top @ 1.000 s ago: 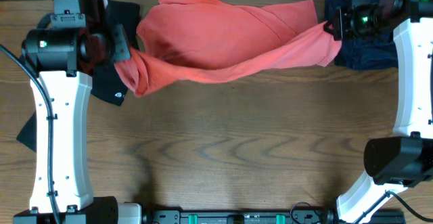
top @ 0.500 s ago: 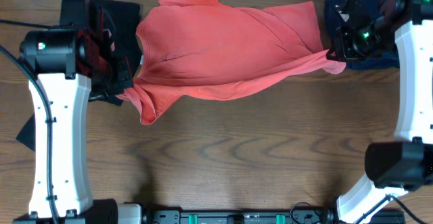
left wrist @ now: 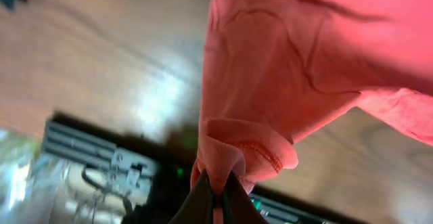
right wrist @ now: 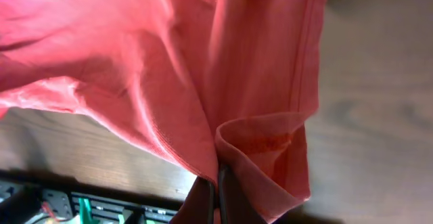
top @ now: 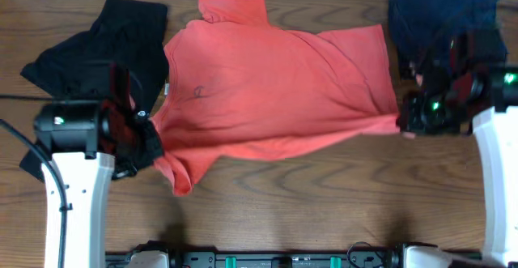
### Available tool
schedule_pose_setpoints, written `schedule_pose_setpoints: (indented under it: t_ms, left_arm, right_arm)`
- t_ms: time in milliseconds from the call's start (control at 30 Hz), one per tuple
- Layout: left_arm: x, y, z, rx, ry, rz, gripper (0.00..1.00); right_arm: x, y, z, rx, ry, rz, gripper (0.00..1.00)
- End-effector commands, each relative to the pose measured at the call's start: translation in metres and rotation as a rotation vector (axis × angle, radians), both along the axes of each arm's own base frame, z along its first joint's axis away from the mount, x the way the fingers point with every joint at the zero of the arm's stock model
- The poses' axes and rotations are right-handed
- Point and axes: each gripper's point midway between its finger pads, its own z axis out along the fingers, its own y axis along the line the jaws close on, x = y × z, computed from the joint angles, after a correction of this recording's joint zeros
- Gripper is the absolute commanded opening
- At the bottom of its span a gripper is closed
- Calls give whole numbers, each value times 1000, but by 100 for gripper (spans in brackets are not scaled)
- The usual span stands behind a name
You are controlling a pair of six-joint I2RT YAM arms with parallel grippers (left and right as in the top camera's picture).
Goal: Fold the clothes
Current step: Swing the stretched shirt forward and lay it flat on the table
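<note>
Arms [top: 77, 195] [top: 495, 179] spread wide; left pincer [left wrist: 218, 183] and right pincer [right wrist: 216, 176] clamp T-shirt [top: 275, 90] corners.

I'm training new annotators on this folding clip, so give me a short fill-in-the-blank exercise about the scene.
The coral T-shirt is gripped by ____ hands.
The black garment lies nearest the ____ hand.
The third garment, by the right hand, is coloured ____.
Missing words: both, left, navy.

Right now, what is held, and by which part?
The coral-red short-sleeved T-shirt: left gripper pinches fabric by its near sleeve, right gripper its near hem corner.
</note>
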Motion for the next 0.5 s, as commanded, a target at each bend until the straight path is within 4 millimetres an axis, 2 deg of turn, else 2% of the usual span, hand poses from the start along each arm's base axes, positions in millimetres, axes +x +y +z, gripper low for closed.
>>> schedule_pose_setpoints:
  t_ms: [0,100,233,300,467]
  left_arm:
    - [-11,1,-15,2,45,35,6]
    - [-8,1,-28,2,51,31,6]
    - [7,1,-43,3,21,31,6]
    - [14,2,-48,3,7,32,6]
    - [49,5,-53,19,-83,27,6]
  right_arm:
    - [-20,-2,-23,-12,60,-64,1]
    - [-29,-1,-48,-9,111,-80,1]
    - [-35,-1,-75,-6,149,-113,1]
    - [-37,-1,-83,-7,162,-121,2]
    - [-33,-9,-95,-10,145,-151,8]
